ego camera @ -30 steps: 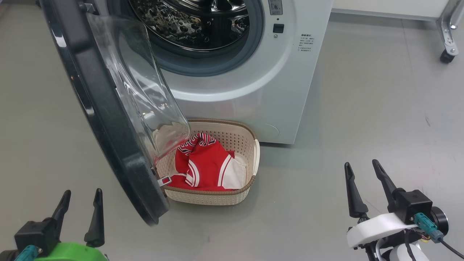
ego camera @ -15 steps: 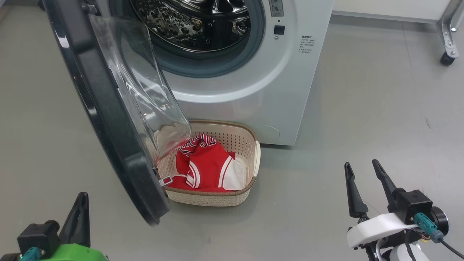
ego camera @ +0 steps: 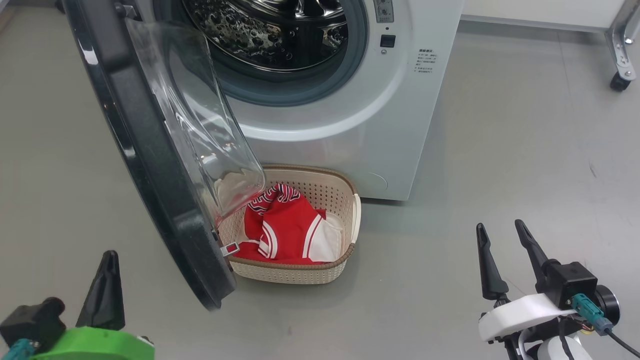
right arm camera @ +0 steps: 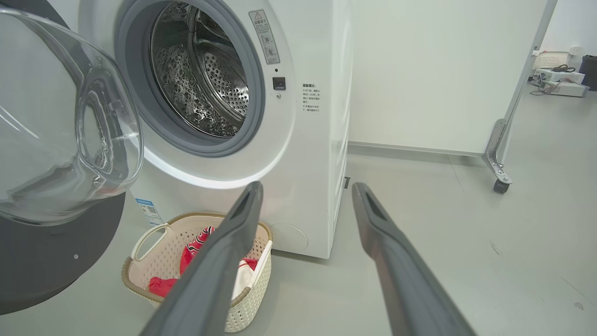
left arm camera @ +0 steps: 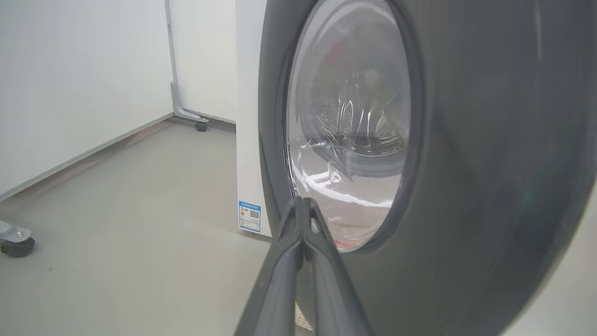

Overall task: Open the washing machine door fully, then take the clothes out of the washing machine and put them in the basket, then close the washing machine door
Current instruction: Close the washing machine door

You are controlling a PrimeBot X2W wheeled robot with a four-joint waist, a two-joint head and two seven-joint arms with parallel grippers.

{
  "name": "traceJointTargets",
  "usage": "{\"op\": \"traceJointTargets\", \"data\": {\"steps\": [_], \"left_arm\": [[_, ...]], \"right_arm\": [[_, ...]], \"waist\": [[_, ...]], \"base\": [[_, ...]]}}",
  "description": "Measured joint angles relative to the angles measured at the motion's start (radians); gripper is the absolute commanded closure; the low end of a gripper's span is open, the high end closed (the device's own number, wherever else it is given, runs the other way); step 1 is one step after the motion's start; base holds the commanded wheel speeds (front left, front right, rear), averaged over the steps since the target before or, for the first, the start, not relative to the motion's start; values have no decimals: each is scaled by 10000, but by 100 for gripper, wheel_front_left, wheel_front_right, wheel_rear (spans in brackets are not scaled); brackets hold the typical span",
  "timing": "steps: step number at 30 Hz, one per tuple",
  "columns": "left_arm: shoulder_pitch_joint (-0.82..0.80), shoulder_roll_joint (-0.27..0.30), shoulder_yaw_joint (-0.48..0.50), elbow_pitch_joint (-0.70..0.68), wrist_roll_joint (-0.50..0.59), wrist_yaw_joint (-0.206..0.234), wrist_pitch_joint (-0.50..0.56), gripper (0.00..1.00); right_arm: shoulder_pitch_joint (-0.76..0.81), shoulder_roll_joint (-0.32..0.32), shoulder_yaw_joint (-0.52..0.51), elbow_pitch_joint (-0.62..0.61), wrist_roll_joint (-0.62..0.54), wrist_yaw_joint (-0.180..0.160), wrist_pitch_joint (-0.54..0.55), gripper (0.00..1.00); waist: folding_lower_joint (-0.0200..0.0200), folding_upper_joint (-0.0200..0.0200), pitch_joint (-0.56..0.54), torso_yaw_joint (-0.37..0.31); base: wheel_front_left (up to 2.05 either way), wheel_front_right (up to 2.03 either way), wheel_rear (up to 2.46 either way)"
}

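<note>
Clothes [ego camera: 285,225] lie in the basket [ego camera: 300,274] on the floor against the washing machine [ego camera: 350,125], and the drum [ego camera: 270,35] looks empty, so closing is judged the step left. The washing machine door [ego camera: 155,175] hangs wide open, its latch edge over the basket's left side. Left gripper [ego camera: 109,257], fingers pressed together on nothing, faces the door's outer side, and the right gripper [ego camera: 499,225], spread and empty, sits well apart; the door is probably rigid, heavyish and glossy-slick with a fragile glass bowl, so push on the black rim near the latch edge, no pinching.
</note>
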Motion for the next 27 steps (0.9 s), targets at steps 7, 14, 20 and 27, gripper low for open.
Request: {"op": "traceJointTargets", "data": {"steps": [7,14,20,27], "left_arm": [[-364,-374,516,-625,-3396,-330,-75,100],[-1123,-481,1001,-1879,-7438,-416,-50,100],[-1499,-474,1156,-2228,-9785,-416,297,100],[-1696,-476,1695,-1789,-12983,-416,1112,100]], "right_arm": [[19,-4,-19,-54,0,-15,0,0],[22,-6,-50,-159,0,-23,2,0],[21,-13,-82,-251,0,-25,2,0],[11,-27,-86,-297,0,-27,2,0]], "waist": [[0,0,39,55],[0,0,150,113],[0,0,275,153],[0,0,461,188]], "base": [[0,0,0],[0,0,0],[0,0,0],[0,0,0]]}}
